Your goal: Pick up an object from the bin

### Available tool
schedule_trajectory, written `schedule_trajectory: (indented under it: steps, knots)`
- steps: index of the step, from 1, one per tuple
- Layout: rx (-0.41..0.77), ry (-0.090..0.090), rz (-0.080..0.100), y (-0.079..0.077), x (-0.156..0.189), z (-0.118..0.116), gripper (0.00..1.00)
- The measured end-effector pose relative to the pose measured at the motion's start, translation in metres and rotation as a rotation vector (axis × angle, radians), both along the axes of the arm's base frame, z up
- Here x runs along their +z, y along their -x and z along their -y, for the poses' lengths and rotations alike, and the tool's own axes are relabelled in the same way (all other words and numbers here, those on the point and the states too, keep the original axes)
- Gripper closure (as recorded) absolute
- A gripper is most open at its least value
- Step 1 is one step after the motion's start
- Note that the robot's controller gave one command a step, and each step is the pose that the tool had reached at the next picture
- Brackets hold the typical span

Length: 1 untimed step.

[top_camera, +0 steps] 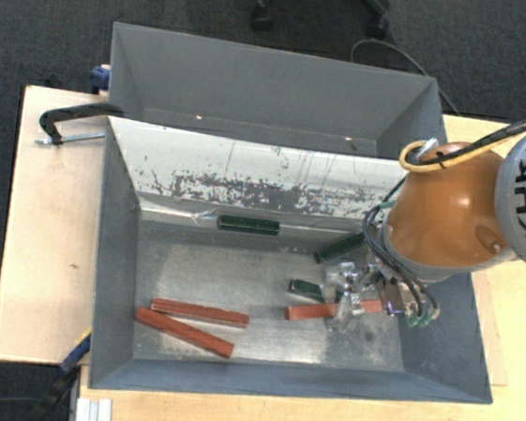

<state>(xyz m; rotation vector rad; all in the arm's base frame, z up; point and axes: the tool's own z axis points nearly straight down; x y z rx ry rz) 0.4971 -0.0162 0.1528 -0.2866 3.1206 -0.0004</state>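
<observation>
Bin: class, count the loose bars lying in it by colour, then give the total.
Red-brown bars: 3
Dark green bars: 3
Total: 6

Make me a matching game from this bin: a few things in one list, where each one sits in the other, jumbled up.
Things:
1. green bar
2. long red sticks
3. partly hidden red bar
4. end effector

Places:
A. front left of the bin floor
B. right side of the bin, below the orange cover
C. along the foot of the back wall
D. mid-floor, right at the end effector

Pairs: 1-C, 2-A, 3-D, 4-B.
</observation>
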Motion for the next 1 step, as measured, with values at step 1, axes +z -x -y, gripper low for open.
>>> schedule_trajectory:
  steps: [1]
  knots:
    - [0.000, 0.000, 0.000, -0.0017, 0.0272, -0.0006, 1.00]
